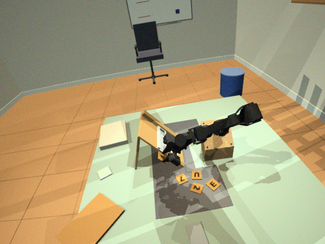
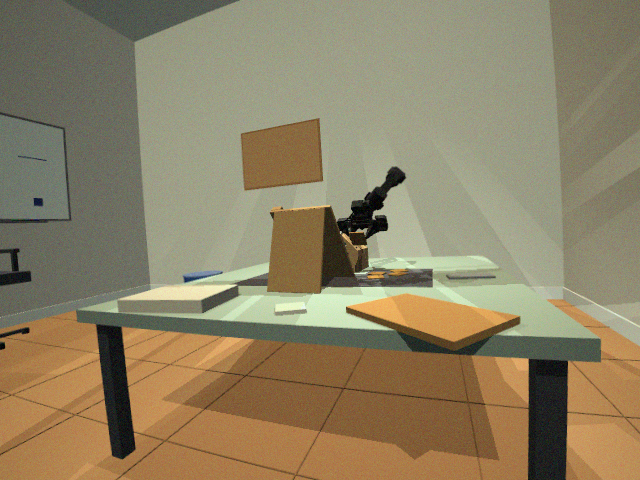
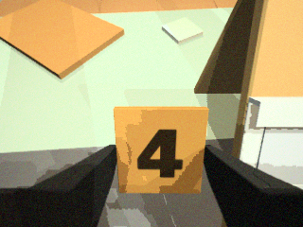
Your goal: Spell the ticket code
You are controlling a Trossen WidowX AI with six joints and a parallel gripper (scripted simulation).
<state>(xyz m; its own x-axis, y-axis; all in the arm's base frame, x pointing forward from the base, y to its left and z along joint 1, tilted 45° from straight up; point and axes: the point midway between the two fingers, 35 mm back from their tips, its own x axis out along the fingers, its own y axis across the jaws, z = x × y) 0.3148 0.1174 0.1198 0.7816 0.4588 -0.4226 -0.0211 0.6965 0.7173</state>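
Note:
My gripper [image 1: 163,155] [image 2: 356,236] [image 3: 159,150] is shut on the orange 4 tile [image 1: 160,155] [image 2: 357,238] [image 3: 128,175], gripping its two side edges. The 4 reads upright in the wrist view. The tile is raised beside the sloped wooden board [image 1: 149,127] [image 2: 297,253] [image 3: 279,47]. A pale rail [image 1: 159,138] [image 3: 279,111] crosses the board, just right of the tile in the wrist view. The arm hides part of it, and its contents cannot be read. Tiles 7 [image 1: 181,178], U [image 1: 196,175], 2 [image 1: 196,187] and E [image 1: 213,184] lie on the dark mat [image 1: 170,207]. No readable ticket code shows.
A wooden block [image 1: 218,154] stands behind the arm. A cream box [image 1: 113,133] [image 2: 175,298], a small pale block [image 1: 104,173] [image 2: 290,308] [image 3: 182,29] and an orange panel [image 1: 91,220] [image 2: 434,317] [image 3: 62,35] lie beyond the board. The panel overhangs the counter edge [image 2: 258,328].

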